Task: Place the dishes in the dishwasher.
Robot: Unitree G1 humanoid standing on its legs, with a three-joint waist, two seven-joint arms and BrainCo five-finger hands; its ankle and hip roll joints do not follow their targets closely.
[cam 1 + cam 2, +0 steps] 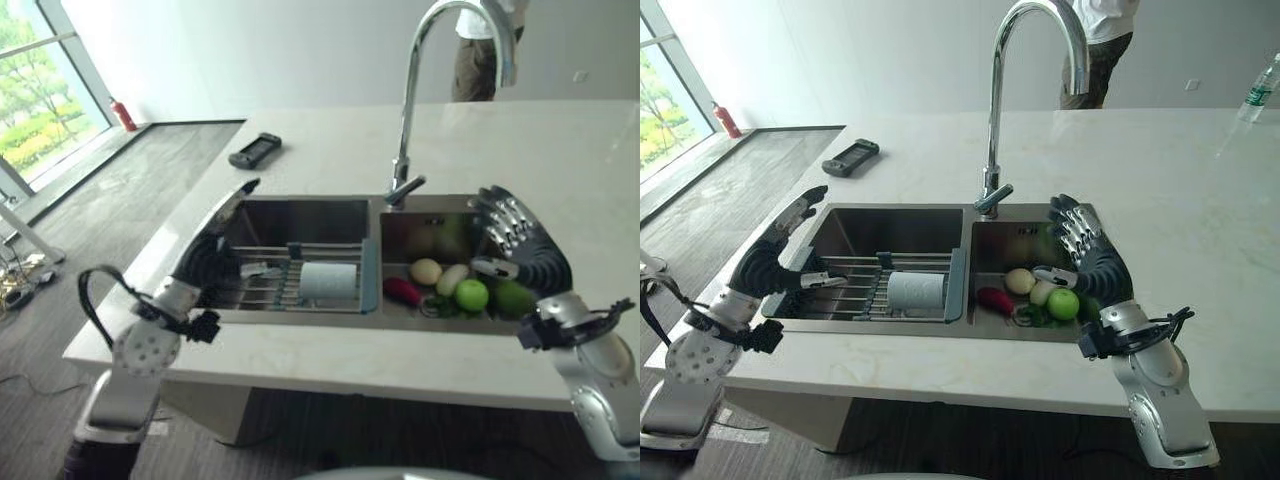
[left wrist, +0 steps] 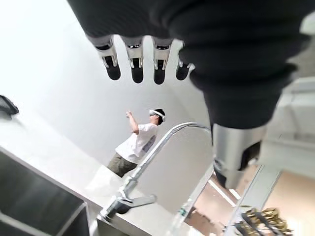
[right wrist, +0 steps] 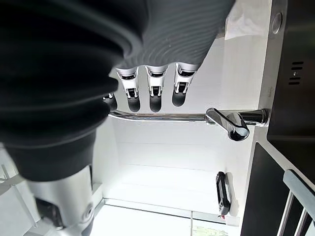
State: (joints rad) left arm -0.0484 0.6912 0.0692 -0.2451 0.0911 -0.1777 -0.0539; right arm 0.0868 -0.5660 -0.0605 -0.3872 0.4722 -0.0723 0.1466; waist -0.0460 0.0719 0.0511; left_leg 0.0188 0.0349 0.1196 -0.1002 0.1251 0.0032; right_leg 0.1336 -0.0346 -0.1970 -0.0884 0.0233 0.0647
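- Fingers of the left hand point(image 1: 780, 245) stretch straight and loose over the sink's outer corner at 9 o'clock; it grips nothing. I judge it hangs there ready to reach down into the left basin.
- Right hand point(image 1: 1088, 250) likewise released, its silver dark-tipped fingers fanned over the right basin at 3 o'clock, palm above the produce, holding nothing.
- Below the left hand, a wire rack point(image 1: 865, 283) of thin steel bars spans the left basin, with a grey plastic end rail point(image 1: 956, 283) toward the divider.
- Task's thing, as far as I can judge: a pale cylindrical cup point(image 1: 915, 290) lying on its side on the rack, at about 7 o'clock from the tap base. Smooth, round and on its side, it may roll when touched.
- Under the right hand sit a green apple point(image 1: 1063, 303), two pale rounded vegetables point(image 1: 1019, 281), a red pepper point(image 1: 994, 299) and something leafy I cannot make out. These look like clutter, not dishes.
- Double sink point(image 1: 890, 225) is brushed steel, square-cornered, set into a glossy pale stone counter point(image 1: 940, 165).
- Tall chrome faucet point(image 1: 992, 120) arches at 12 o'clock, its lever pointing right.
- Dark handheld device point(image 1: 848, 157) lies on the counter at 10 o'clock; a clear bottle point(image 1: 1260, 92) stands at 2 o'clock.
- Person point(image 1: 1095, 40) stands beyond the counter at 12 o'clock.
- Dishwasher I cannot locate, so the placing step looks far off.
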